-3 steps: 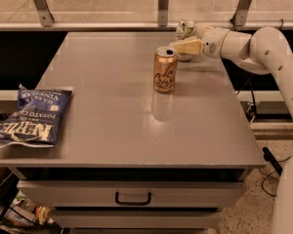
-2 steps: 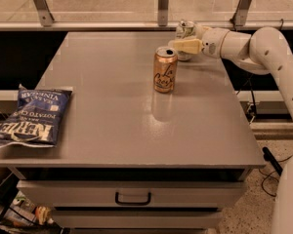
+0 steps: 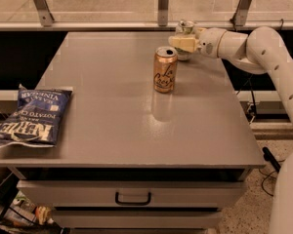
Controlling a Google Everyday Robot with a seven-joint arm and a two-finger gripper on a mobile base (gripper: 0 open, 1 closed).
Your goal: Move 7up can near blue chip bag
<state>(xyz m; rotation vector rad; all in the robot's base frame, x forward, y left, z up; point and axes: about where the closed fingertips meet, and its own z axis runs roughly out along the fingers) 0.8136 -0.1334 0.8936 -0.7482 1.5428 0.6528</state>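
Camera view: far right back corner of the worktop (image 3: 112, 111), 7up can (image 3: 185, 28) upright, mostly hidden behind the hand (image 3: 183, 42). Hand set across the can's middle, reaching in from the right on a white arm; clamped on it or merely around it: cannot tell

Probably light, with a thin wall easily dented if empty; no judging the fill from here. Smooth painted metal, so slippery under a weak pinch; round, so apt to roll if tipped. Best taken at mid-height across the body, kept level, with a moderate squeeze; not by the rim or top

Well apart from the target: bag (image 3: 29, 117) flat at the near left corner, seemingly overhanging the worktop's left edge. Soft, crinkly, light; easily shoved off by a sliding can, so better to set down beside it than push against it

In the way: gold can (image 3: 165, 69) upright just in front and to the left of the hand, close to the straight diagonal toward the bag. Tall, narrow, easy to topple with the arm or the carried can. Best cleared by lifting above it or swinging round it. Otherwise only bare worktop along the route. Below, a drawer with a dark handle (image 3: 133, 198); behind, a rail with metal posts (image 3: 162, 4) near the 7up can, so little room to back off that way
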